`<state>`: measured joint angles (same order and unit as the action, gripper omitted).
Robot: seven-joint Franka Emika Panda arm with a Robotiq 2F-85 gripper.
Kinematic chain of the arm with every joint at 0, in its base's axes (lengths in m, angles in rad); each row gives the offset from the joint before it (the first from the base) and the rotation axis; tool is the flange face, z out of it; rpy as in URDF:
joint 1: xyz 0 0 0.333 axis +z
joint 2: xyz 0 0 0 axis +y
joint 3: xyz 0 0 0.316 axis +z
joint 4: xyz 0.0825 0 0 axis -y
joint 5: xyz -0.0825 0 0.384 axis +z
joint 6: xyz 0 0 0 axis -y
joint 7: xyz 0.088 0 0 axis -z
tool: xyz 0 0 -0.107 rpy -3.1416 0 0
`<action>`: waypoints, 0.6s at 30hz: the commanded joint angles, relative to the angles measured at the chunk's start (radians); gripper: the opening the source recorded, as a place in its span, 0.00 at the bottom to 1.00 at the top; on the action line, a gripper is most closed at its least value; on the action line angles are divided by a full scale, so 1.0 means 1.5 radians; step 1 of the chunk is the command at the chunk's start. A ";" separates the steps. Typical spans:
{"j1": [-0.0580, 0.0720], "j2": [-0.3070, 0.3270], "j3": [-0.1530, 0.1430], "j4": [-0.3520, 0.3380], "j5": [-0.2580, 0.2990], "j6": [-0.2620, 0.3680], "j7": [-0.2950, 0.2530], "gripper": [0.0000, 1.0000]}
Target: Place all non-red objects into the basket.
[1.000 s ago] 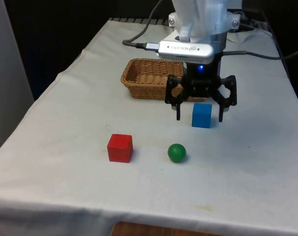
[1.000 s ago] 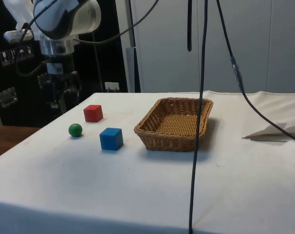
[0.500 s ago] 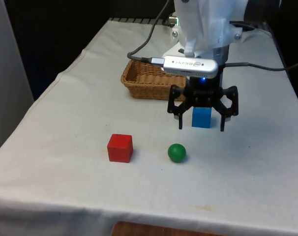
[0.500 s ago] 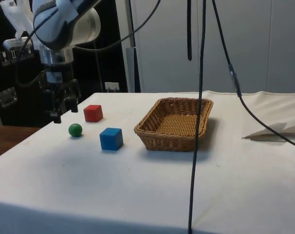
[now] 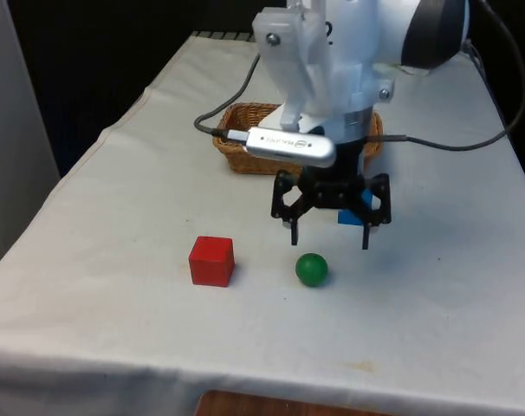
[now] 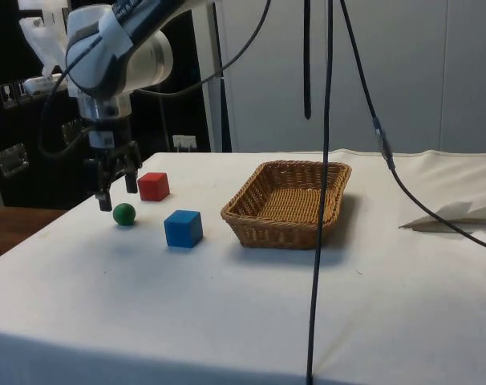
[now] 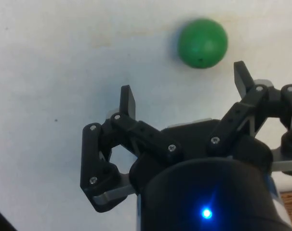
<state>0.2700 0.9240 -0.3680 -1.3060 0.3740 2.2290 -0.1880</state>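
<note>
Gripper [image 5: 329, 232] spread wide above round green ball [image 5: 312, 269]; no long axis

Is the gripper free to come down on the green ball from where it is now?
Probably yes. The open gripper hangs just above and slightly off the green ball, nothing lies between them, and the red cube and blue cube stand apart from it.

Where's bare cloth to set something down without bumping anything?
Free: the near strip in front of the red cube and green ball, and the stretch on the front view's left of the basket. Crowded: around the ball, where the open pincer hovers with the blue cube behind it.
</note>
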 commanded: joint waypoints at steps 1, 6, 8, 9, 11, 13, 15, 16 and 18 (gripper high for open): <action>-0.008 0.009 0.003 0.010 0.005 0.001 -0.007 1.00; -0.011 0.021 -0.003 0.018 0.014 0.005 -0.015 1.00; -0.015 0.033 -0.006 0.030 0.017 0.005 -0.019 1.00; -0.016 0.037 -0.006 0.034 0.019 0.005 -0.019 1.00; -0.016 0.041 -0.007 0.038 0.019 0.005 -0.018 1.00; -0.016 0.049 -0.008 0.047 0.021 0.005 -0.017 1.00; -0.017 0.057 -0.009 0.055 0.023 0.005 -0.017 1.00; -0.019 0.063 -0.009 0.061 0.025 0.004 -0.016 1.00; -0.019 0.070 -0.009 0.067 0.028 0.005 -0.016 1.00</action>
<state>0.2470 1.0190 -0.3870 -1.2170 0.4110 2.2390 -0.2130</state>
